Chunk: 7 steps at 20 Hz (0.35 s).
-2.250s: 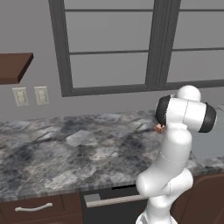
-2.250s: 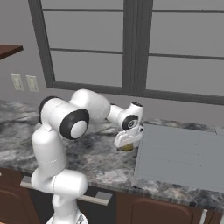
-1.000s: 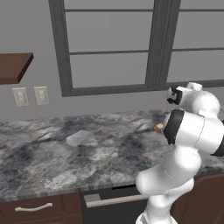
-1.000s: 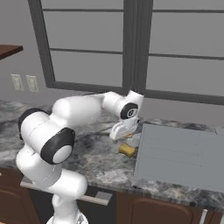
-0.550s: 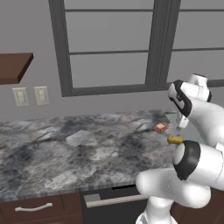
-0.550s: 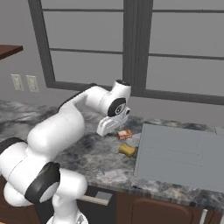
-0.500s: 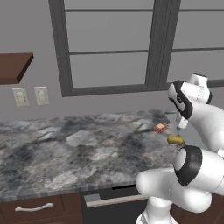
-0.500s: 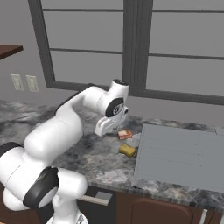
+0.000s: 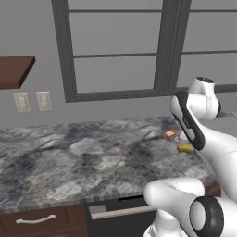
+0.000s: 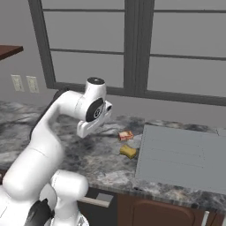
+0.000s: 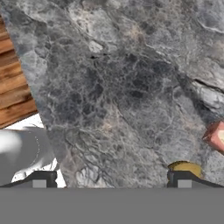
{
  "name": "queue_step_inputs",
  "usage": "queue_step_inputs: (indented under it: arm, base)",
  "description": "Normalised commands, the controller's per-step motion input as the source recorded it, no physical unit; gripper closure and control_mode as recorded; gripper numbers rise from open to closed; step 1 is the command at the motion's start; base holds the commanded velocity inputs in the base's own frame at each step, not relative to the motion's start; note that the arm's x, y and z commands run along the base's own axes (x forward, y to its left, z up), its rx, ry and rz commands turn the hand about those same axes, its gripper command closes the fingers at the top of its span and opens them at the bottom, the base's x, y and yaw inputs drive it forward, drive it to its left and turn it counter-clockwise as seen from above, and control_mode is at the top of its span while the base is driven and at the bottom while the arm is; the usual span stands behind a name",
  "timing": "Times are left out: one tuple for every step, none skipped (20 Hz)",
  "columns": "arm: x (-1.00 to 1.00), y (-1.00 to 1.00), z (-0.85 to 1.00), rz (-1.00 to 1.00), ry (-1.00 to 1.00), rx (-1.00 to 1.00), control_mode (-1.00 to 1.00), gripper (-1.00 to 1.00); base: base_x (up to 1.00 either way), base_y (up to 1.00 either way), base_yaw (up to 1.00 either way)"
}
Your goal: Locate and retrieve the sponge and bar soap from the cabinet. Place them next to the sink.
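While the gripper (image 11: 109,177) hangs above the worktop (image 10: 101,163) with its jaws wide apart and empty, the sponge (image 10: 128,152) and bar soap (image 10: 126,135) lie close together just left of the sink (image 10: 185,154). Both look light; the sponge probably soft, the soap stiff and perhaps slippery, best pinched across its short sides.

Both base views look forward and down from behind, sharing the desk (image 9: 83,157). Hand view faces the desk closely.

Glossy white rounded arm (image 10: 53,128) segments, dark grey joint rings and caps, small dark finger tips (image 11: 183,178).
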Motion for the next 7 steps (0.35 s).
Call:
queue_step_inputs:
  arm:
    - [-0.20,0.43,0.30,0.02,-0.07,0.00,-1.00,-1.00]
    - [-0.21,0.44,0.29,0.02,-0.05,-0.01,-1.00,-1.00]
    - [-0.14,0.45,0.16,0.03,-0.02,-0.04,-1.00,-1.00]
    - [-0.06,0.40,0.05,0.04,0.00,-0.04,-1.00,-1.00]
    - [0.00,0.25,0.00,0.01,0.01,-0.05,-1.00,-1.00]
    - [0.00,0.31,0.00,0.00,0.05,-0.03,-1.00,-1.00]
    - [0.00,0.36,0.00,0.00,0.05,-0.03,-1.00,-1.00]
  base:
    - [0.00,0.00,0.00]
    - [0.00,0.00,0.00]
    - [0.00,0.00,0.00]
    - [0.00,0.00,0.00]
    - [0.00,0.00,0.00]
    - [0.00,0.00,0.00]
    - [0.00,0.00,0.00]
